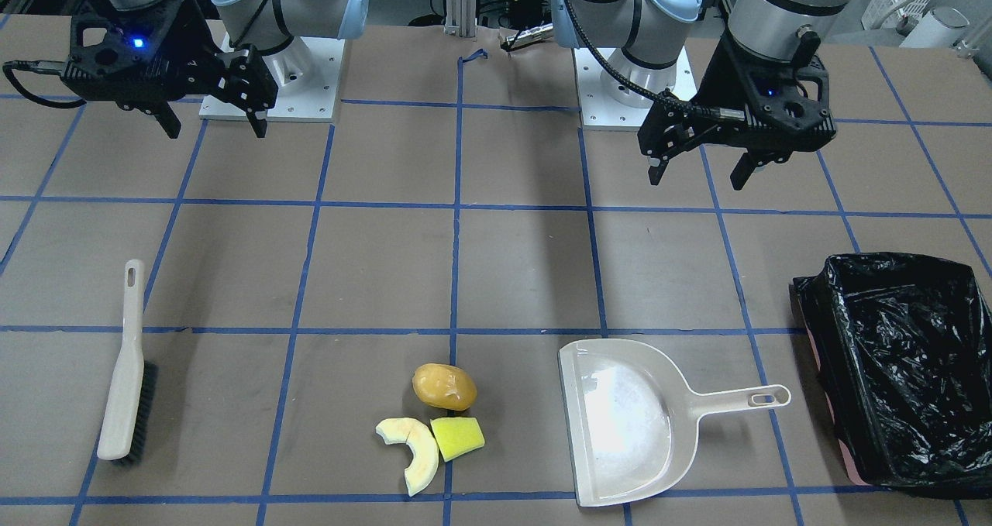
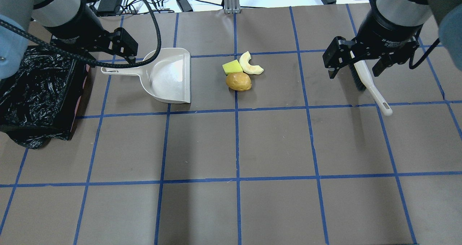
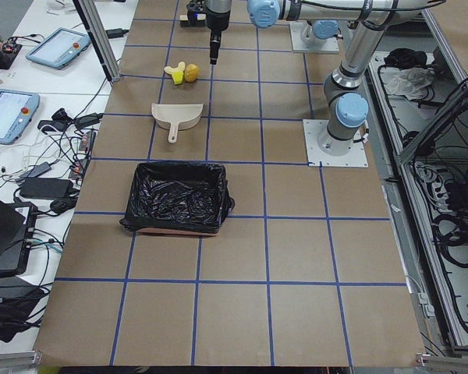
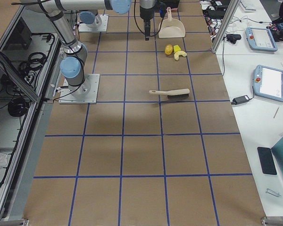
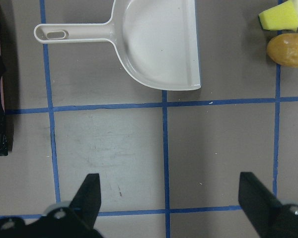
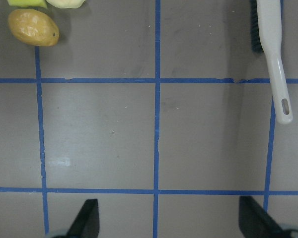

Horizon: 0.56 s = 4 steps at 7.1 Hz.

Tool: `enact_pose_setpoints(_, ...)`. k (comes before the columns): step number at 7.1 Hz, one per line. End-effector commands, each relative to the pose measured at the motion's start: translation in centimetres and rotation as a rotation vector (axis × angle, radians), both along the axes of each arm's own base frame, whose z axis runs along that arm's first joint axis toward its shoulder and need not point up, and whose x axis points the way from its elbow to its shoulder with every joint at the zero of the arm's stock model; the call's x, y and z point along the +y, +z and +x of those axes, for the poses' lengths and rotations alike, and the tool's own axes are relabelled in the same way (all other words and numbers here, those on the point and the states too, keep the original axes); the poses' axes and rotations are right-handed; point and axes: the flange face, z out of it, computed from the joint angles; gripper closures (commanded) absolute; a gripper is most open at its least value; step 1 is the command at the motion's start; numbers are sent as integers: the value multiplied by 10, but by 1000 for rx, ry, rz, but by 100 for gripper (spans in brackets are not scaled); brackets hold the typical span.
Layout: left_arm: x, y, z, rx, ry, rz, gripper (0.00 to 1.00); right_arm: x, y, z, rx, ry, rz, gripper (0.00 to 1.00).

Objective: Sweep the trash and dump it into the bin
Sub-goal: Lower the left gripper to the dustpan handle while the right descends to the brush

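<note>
The trash lies together on the table: a golden-brown potato lump [image 1: 444, 386], a pale melon-rind slice [image 1: 411, 445] and a yellow-green wedge [image 1: 457, 438]. The bin [image 1: 899, 363], lined with black plastic, stands at the table end on my left side. My left gripper [image 1: 701, 170] hangs open and empty above the table, short of the beige dustpan [image 1: 620, 425]. Its wrist view shows its open gripper [image 5: 170, 186] and the dustpan [image 5: 159, 44]. My right gripper [image 1: 213, 127] hangs open and empty, above and short of the brush [image 1: 124, 379]. Its wrist view shows the brush handle [image 6: 278, 74] and the potato [image 6: 33, 27].
The dustpan's open mouth faces the trash, and its handle [image 2: 115, 70] points toward the bin [image 2: 36, 90]. The brush [image 2: 371, 90] lies flat, bristles away from the robot. Blue tape lines grid the brown table.
</note>
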Motion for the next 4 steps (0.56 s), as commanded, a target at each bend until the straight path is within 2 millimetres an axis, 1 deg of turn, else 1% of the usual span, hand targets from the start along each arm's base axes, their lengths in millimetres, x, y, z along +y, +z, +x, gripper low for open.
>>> enact_pose_setpoints(1, 1, -6, 0, -1, 1, 6, 0, 0, 0, 0, 3, 5, 1, 0)
enact_pose_setpoints(3, -2, -10, 1, -10, -24, 11, 0, -3, -3, -2, 17, 10, 1, 0)
enact_pose_setpoints(4, -5, -10, 5, -17, -83, 8, 0, -8, -7, -5, 17, 4, 6, 0)
